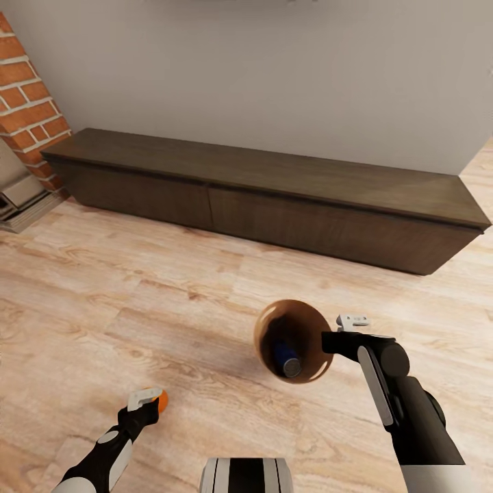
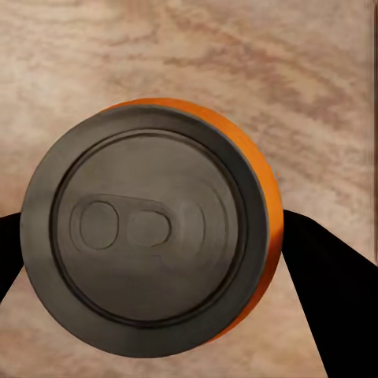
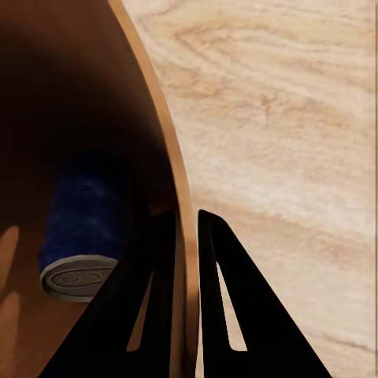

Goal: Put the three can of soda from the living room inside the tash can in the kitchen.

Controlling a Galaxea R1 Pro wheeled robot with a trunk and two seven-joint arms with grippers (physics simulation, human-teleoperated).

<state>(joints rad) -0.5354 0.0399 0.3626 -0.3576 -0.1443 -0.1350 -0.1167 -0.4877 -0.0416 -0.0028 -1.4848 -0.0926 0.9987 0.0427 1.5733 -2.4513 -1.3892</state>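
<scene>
While I watch, the right gripper point(image 3: 185, 236) pinches the copper-brown rim of the round wastebasket point(image 1: 263, 322).
A dark blue soda can point(image 1: 285, 358) lies inside; my left gripper point(image 1: 147, 404) clamps an orange soda can point(image 2: 264, 201).

Your left arm point(image 1: 96, 460) comes in from about 7 o'clock in the head view, forearm angled up toward 1 o'clock, wrist low. Your left gripper point(image 1: 149, 400) is clamped on an orange soda can point(image 2: 150, 228), one dark finger point(image 2: 323, 299) on either side of its body. Your right arm point(image 1: 411, 411) enters from about 5 o'clock and reaches toward 11 o'clock, the wrist bent inward. Your right gripper point(image 1: 332, 342) pinches the trash can's rim point(image 3: 183, 197): one finger point(image 3: 146, 307) sits inside the wall, the other outside, nearly closed on it.
</scene>
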